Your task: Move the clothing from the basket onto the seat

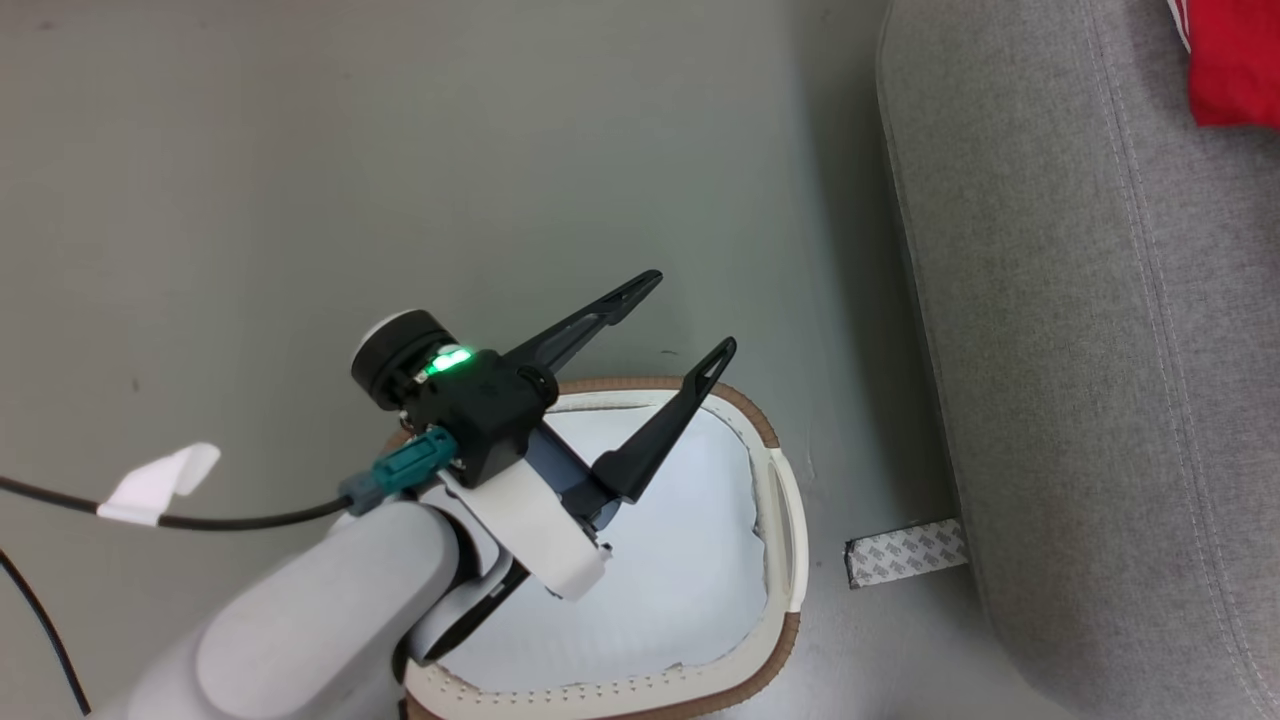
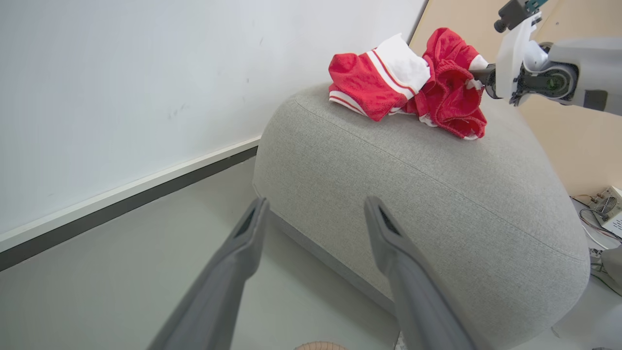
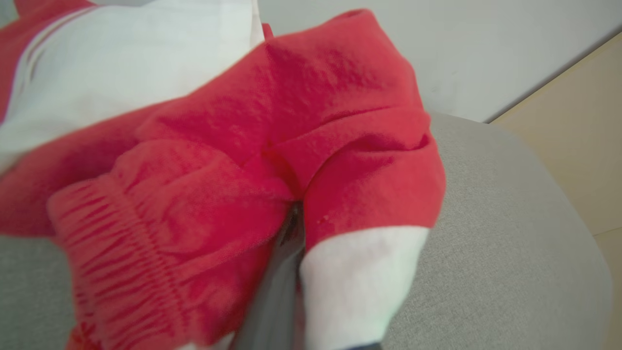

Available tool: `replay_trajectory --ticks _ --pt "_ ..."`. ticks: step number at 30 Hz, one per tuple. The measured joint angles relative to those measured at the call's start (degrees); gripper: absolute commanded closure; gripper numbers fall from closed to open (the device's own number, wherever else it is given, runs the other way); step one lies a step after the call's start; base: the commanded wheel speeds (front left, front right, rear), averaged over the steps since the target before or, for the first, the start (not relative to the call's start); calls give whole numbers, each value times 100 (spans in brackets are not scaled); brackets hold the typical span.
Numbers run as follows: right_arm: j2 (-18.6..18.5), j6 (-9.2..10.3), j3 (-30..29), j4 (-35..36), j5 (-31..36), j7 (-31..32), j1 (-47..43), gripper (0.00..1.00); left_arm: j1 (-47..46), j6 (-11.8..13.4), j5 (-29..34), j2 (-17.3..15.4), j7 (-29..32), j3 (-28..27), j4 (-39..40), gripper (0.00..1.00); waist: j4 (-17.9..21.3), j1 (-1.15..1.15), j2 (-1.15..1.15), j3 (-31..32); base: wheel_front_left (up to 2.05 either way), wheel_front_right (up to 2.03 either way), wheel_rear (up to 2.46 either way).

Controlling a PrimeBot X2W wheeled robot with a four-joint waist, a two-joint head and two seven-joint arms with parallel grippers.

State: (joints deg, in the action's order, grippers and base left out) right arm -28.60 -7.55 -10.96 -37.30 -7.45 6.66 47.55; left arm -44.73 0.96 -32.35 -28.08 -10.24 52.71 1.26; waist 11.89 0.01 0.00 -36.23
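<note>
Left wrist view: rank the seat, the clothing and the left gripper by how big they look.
1. seat, largest.
2. clothing and left gripper: about alike; the gripper is close to the camera, so unranked.

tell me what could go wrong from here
1. The right gripper is shut on the clothing lying on the seat; pulling back without opening could drag a garment off the rounded top.
2. The left gripper hangs open above the rim of the basket; a careless drop could knock it.

Floor [image 1: 300, 150]: plain grey. Wall [image 2: 146, 73]: white, with dark baseboard [image 2: 121, 206]. Tan panel [image 2: 583, 136] at 2 o'clock, left wrist view. Tape strip [image 1: 905, 553] on floor at 4 o'clock, head view.
</note>
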Motion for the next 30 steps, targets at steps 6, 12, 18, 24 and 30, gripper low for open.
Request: replay_trajectory --ticks 6,12,18,24,30 --pt "119 0 107 -179 193 193 82 0 4 -9 -2 22 -94 18 -123 0 4 0 0 147 0 0 0" --pt "220 0 166 -305 179 457 4 0 110 11 -69 51 -152 37 -271 0 63 0 1 441 0 0 0" --pt "194 0 575 -445 -93 712 -339 0 442 127 -171 142 -253 34 -458 0 160 -1 0 1025 0 0 0" --pt "-182 0 913 -209 -547 1038 -780 0 794 299 -369 194 -385 -112 -567 0 251 -2 1 1748 0 0 0" --pt "-372 0 951 769 -838 835 -1083 0 1139 520 -483 189 -446 -406 -513 0 248 -3 0 2417 0 0 0"
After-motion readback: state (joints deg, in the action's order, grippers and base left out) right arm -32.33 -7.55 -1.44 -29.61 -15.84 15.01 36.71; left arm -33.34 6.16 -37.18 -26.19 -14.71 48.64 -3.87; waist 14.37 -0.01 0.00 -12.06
